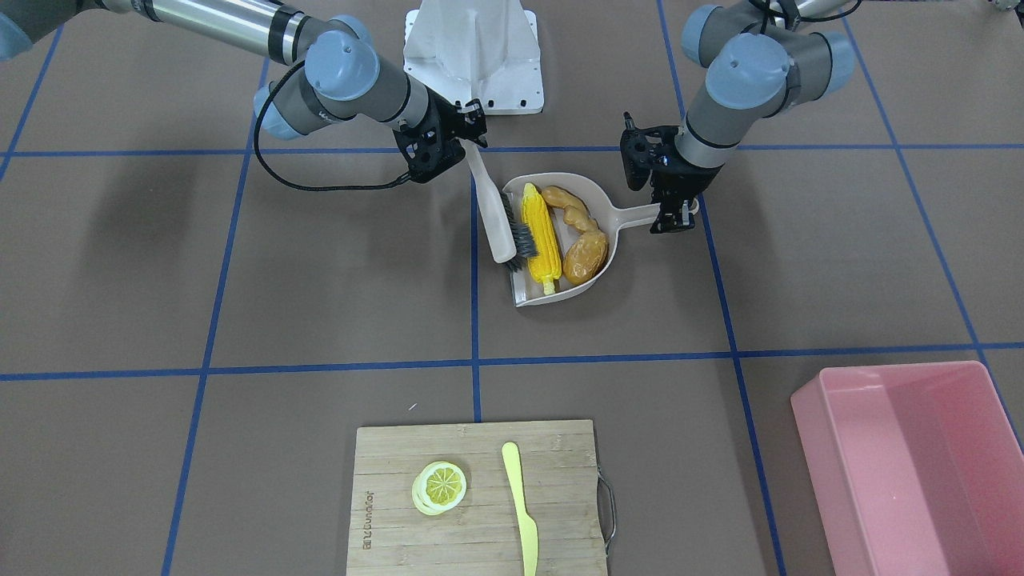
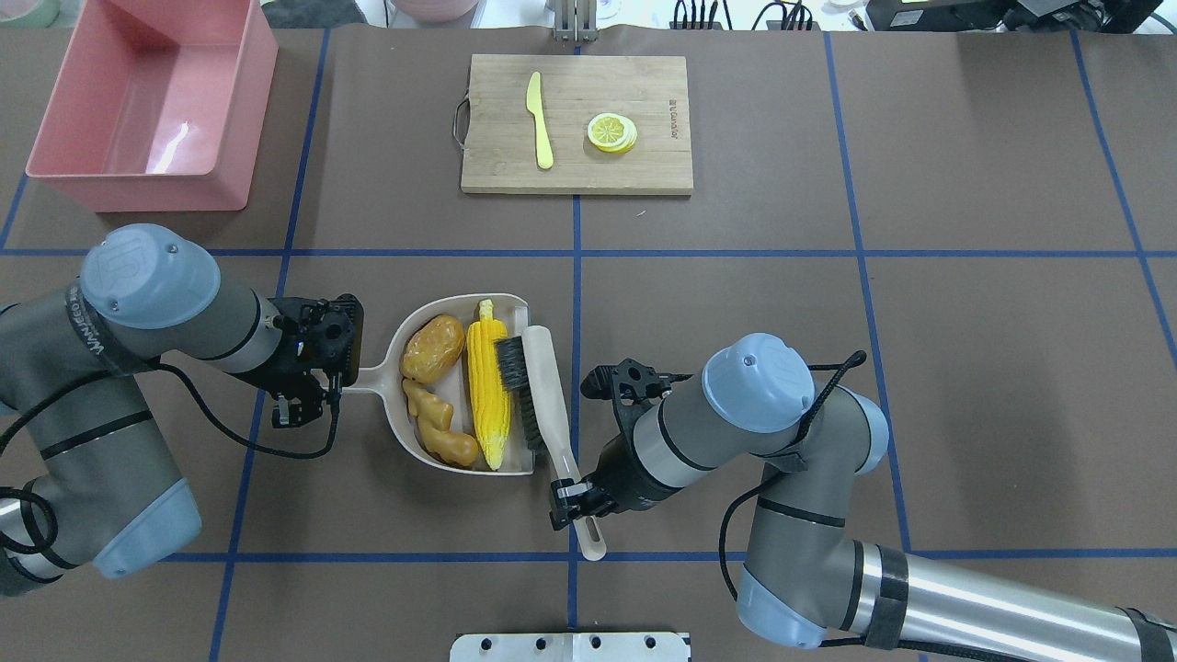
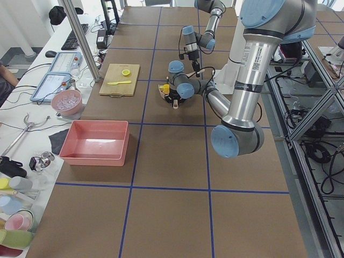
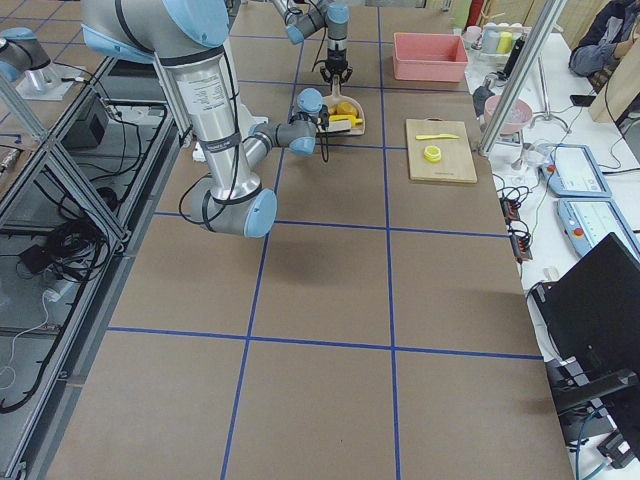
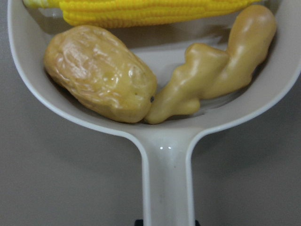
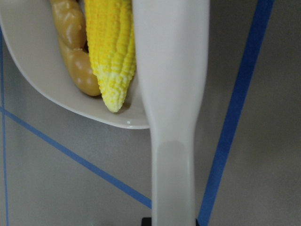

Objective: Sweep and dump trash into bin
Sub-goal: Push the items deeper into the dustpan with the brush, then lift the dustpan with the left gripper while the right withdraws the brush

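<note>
Your left end effector is gripping the dustpan holding corn, potato and ginger, your right end effector is clamping the brush, and the bin is sitting well apart, forward-left of the dustpan

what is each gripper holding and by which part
The left gripper holds the dustpan by the end of its handle; the right gripper holds the brush by its handle, near the end away from the bristles.

Left arm, right arm low, jaws gripping
</note>
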